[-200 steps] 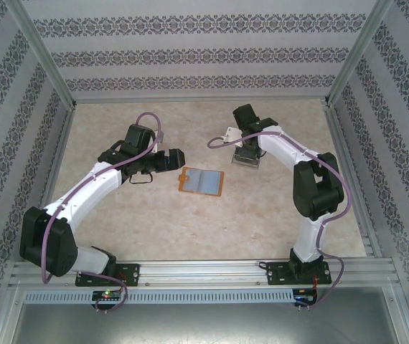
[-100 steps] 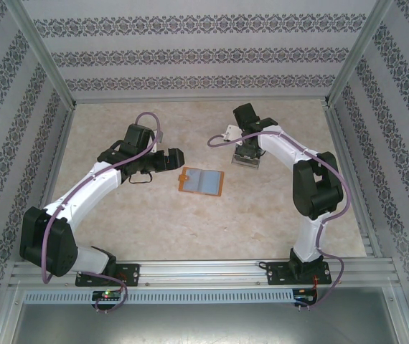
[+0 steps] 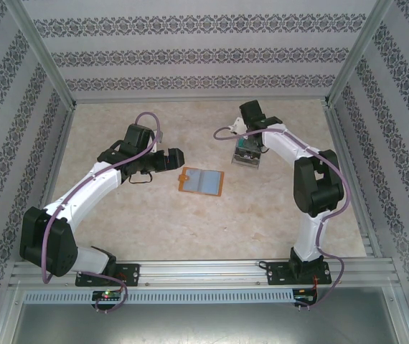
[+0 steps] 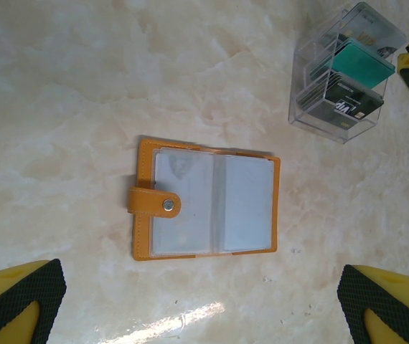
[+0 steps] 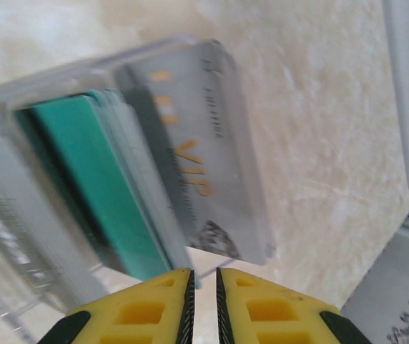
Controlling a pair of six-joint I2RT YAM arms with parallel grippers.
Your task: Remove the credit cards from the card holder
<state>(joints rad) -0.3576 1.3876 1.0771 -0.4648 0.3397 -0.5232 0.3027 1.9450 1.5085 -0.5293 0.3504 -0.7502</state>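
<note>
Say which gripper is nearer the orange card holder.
Left. The left gripper hovers beside the flat orange-tan card holder; the right gripper is farther, at the clear plastic box.

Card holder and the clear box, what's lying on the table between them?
Nothing. In the left wrist view, the stretch between the card holder and the clear box is bare table. The top view shows the same gap.

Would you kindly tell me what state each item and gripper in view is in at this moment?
card holder: lying open flat on the table, snap tab folded over its left page.
credit cards: seated in the clear box, not yet out.
clear box: standing on the table, teal and dark cards in it.
left gripper: open wide above the card holder, empty.
right gripper: jaws almost together beside the clear box, nothing between them.
</note>
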